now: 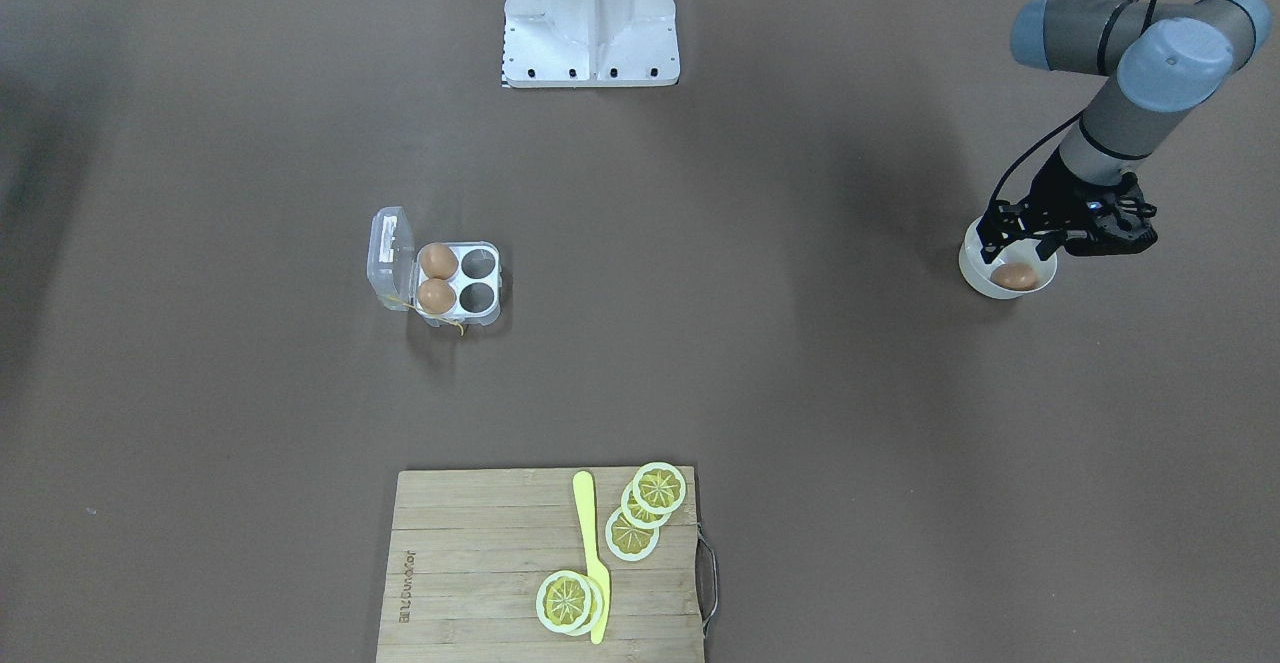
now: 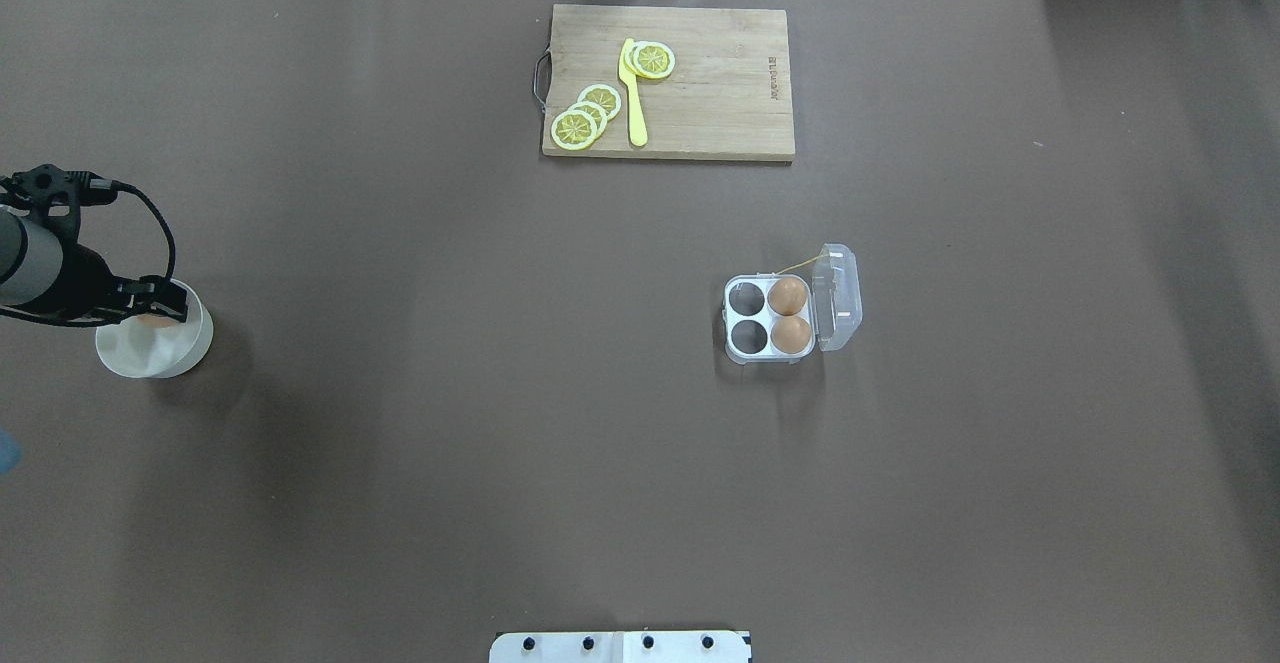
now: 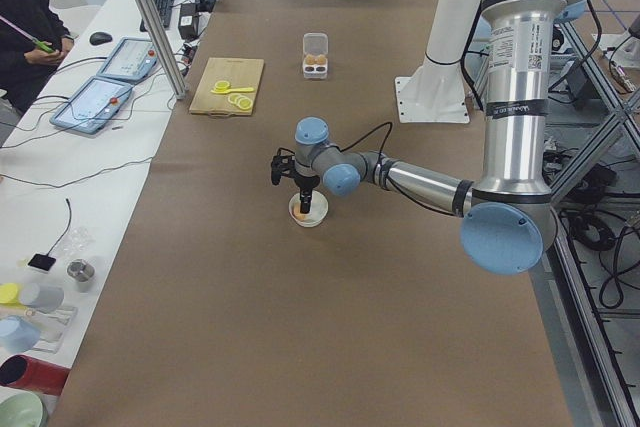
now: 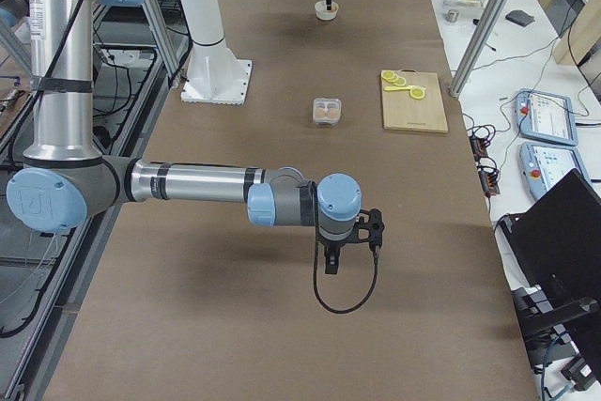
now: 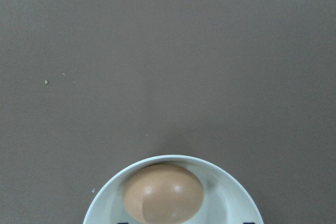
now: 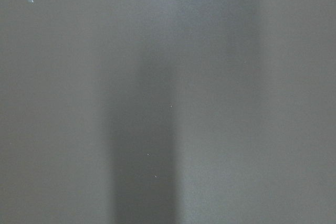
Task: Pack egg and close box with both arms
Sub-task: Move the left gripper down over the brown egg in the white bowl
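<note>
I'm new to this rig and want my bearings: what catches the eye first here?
The left gripper hangs open over a brown egg in a white bowl near the table's end. Mid-table, the clear box stands open, two eggs filling two of its four cells.

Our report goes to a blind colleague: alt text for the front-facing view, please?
The left gripper hangs over a white bowl holding an egg, at the view's right. Mid-table an open box holds two eggs.
</note>
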Tool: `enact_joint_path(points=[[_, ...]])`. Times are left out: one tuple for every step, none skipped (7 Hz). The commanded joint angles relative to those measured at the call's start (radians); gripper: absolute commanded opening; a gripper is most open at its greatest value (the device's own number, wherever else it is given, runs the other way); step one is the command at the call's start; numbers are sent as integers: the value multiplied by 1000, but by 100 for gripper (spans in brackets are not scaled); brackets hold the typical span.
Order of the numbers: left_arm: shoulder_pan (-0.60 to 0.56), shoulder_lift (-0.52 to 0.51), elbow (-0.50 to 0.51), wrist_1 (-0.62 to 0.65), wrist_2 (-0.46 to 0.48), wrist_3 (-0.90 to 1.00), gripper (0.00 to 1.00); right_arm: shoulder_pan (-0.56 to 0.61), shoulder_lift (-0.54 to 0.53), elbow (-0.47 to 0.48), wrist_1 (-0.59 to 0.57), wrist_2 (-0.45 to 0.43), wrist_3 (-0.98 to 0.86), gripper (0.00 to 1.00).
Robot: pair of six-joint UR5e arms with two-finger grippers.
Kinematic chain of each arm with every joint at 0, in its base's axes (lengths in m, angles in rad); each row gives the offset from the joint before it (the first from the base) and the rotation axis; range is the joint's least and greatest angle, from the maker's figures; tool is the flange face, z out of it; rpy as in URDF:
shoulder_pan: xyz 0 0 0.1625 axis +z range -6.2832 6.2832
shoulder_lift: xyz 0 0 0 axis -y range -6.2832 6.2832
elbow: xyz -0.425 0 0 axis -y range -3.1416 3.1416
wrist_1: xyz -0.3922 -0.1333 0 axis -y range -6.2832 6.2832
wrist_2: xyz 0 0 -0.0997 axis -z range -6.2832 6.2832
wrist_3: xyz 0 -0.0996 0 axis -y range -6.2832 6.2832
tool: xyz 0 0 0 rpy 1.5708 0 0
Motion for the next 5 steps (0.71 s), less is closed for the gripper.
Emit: enact_joint_path(points=[[3, -3, 37, -43, 12, 3, 78, 0, 0, 2, 0, 0, 0, 100], [3, -4, 40, -43, 12, 3, 78, 0, 0, 2, 0, 0, 0, 100], [5, -6, 41, -43, 12, 3, 78, 0, 2, 2, 0, 0, 0, 100], [8, -11, 53, -46, 12, 3, 78, 0, 5, 2, 0, 0, -2, 100], [9, -26, 67, -46, 12, 3, 78, 0, 5, 2, 0, 0, -2, 100]])
